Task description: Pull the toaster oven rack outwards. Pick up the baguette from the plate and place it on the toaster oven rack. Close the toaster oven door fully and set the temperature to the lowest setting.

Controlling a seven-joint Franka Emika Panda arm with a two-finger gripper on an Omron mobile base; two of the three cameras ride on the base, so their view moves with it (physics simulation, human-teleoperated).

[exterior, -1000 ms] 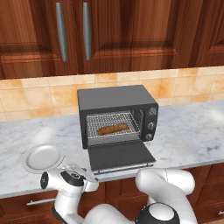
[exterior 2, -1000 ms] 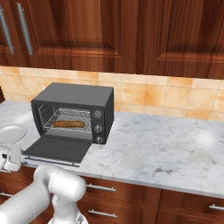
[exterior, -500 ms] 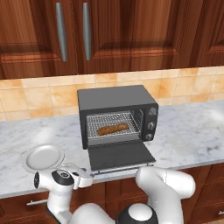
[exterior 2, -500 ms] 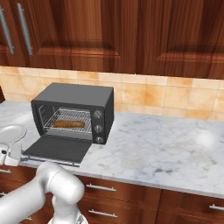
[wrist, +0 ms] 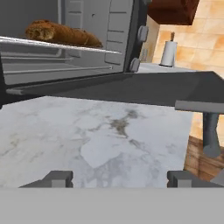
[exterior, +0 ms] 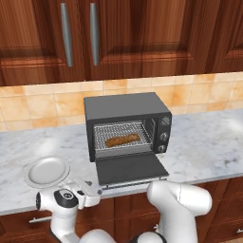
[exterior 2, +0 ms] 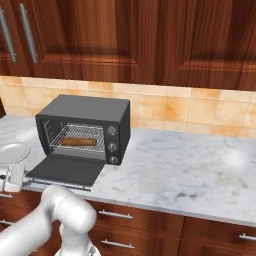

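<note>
Already, in the left base view, the baguette (exterior: pixel 123 139) lies on the toaster oven rack (exterior: pixel 124 141) inside the toaster oven (exterior: pixel 127 126), whose toaster oven door (exterior: pixel 131 169) hangs open, flat over the front of the marble counter (exterior: pixel 209 147). The plate (exterior: pixel 47 172) sits bare on the counter to the left of the door, near the counter's front edge. The arm's hand section is low in front of the counter, just below the plate.

From the right base view, the oven stands at the left of the counter with its three knobs (exterior 2: pixel 112 145) down the right side, the baguette on the rack inside, the door down. The plate's rim shows at the far left edge.

Seen from the hand view, the gripper (wrist: pixel 119 178) looks low across the marble under the open door; its two finger tips (wrist: pixel 58 178) stand well apart with nothing between them. The baguette rests on the rack at upper left.
</note>
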